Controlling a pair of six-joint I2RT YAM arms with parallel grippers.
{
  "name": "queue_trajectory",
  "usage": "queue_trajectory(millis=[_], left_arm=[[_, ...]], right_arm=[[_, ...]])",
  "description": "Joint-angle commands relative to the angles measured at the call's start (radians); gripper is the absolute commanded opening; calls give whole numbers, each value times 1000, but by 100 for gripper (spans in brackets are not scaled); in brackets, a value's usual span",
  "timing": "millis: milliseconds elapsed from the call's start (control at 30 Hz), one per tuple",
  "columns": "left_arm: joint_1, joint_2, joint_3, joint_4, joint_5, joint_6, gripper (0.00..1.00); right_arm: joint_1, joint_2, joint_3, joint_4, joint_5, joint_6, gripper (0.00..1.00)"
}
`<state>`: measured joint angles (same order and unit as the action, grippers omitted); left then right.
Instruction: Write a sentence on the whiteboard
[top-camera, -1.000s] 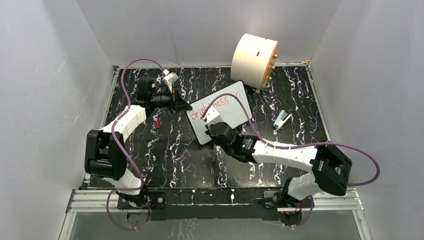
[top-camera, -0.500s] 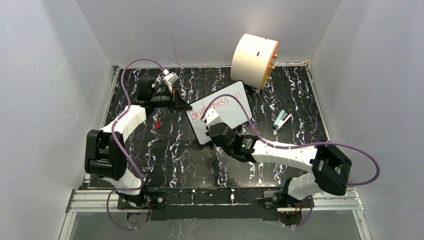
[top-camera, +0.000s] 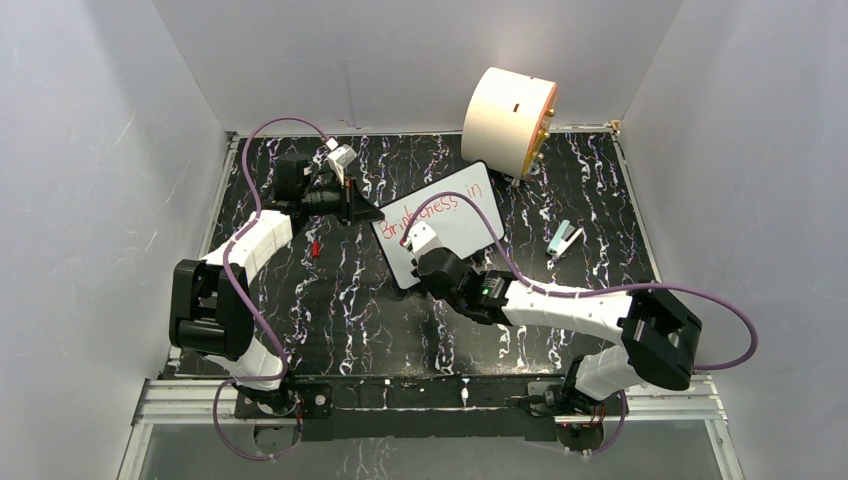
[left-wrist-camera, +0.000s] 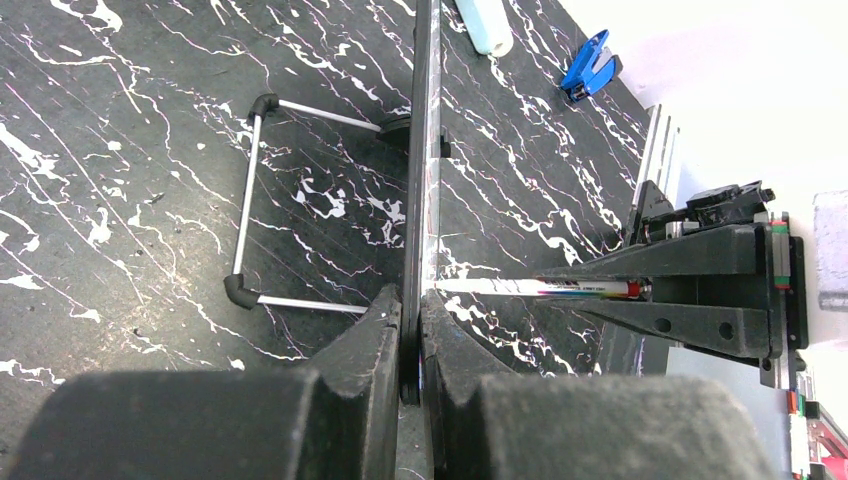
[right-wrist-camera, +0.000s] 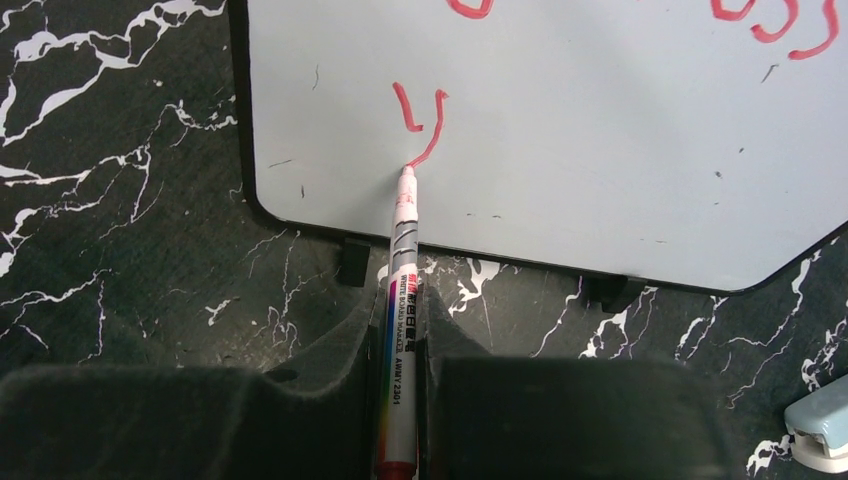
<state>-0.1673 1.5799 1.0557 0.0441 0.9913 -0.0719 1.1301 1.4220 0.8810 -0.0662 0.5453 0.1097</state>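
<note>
— Where is the small white whiteboard (top-camera: 462, 228) with the thin black rim found?
— It is seen propped on a wire stand (left-wrist-camera: 247, 200) near the middle of the black marbled desk (top-camera: 340, 300). One edge is pinched between the closed fingers of the left tool (left-wrist-camera: 412, 310).
— And the right tool (right-wrist-camera: 400, 330)?
— It is clamped on a white marker pen (right-wrist-camera: 402, 300). The pen's red tip is pressed to the board at the foot of a red "y".
— What is read of the red handwritten sentence (top-camera: 435, 210)?
— "Brightness in" is made out on the upper line, with only the "y" below it.
</note>
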Motion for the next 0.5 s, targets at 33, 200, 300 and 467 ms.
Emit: queue_trajectory(millis=[33,200,300,467], left_arm=[[-26,23,-18,-82,-82,40,0],[-25,23,-19,-82,-82,39,0],[-26,22,-17,-82,-82,40,0],[-26,20,-19,-82,-82,38,0]], right_arm=[[2,23,40,3,-36,26,0],[3,23,46,-6,-25,23,0],[3,-5,48,-9,0,21,0],[2,-59,36,25,55,1,0]])
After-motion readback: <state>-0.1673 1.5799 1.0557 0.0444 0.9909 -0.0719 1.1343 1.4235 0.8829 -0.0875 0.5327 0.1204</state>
